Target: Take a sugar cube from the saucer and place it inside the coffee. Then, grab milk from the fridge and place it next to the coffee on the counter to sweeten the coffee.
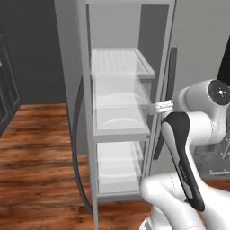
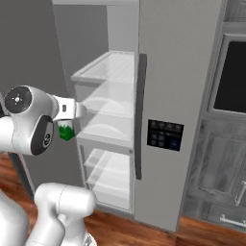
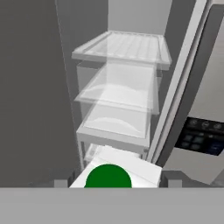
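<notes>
While fingers flank it, milk [image 3: 114, 171] sits between.

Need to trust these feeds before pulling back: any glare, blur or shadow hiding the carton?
Hand view: sharp, no glare; white carton with green cap cut off by the bottom edge. Right base view: its green band peeks beneath the arm. Left base view: translucent glass shelves look washed out, soft shading only.

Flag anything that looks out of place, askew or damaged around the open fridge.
Nothing stands out. The fridge stands open with its glass shelves level and intact. The milk sits between the fingers of the gripper, green cap toward the hand camera, in front of the shelves. No spill shows.
</notes>
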Robot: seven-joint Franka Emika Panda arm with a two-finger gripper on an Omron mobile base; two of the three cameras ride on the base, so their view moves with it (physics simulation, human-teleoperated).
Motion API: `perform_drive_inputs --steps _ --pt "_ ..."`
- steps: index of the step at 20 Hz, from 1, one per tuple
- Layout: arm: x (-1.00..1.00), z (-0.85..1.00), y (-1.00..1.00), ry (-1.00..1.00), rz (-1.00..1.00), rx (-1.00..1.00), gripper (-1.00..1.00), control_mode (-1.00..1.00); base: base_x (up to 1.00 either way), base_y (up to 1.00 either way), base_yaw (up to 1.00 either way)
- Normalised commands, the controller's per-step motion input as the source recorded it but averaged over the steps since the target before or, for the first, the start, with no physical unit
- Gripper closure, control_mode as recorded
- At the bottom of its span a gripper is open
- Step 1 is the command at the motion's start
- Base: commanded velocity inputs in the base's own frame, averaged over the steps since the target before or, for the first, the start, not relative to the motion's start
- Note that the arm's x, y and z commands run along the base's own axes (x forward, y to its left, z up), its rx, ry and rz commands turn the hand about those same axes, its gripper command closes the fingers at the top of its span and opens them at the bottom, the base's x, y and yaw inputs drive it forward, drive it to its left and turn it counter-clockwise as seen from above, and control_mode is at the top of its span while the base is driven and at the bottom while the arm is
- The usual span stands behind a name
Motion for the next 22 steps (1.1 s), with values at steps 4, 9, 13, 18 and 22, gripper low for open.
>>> perform_drive_inputs --steps 4,9,13,18,22 --pt "0.0 0.0 0.0 0.0 0.0 0.0 1.0 1.0 -1.0 -0.78 0.38" --pt "0.0 0.0 0.0 0.0 0.0 0.0 1.0 1.0 -1.0 -1.0 0.47" --pt "0.0 0.0 0.0 0.0 0.0 0.0 1.0 1.0 -0.87 -1.0 0.41" --pt "0.0 0.0 0.0 0.0 0.0 0.0 1.0 1.0 -0.22 -1.0 0.06" --pt "0.0 0.0 0.0 0.0 0.0 0.0 1.0 1.0 0.0 -1.0 -0.28"
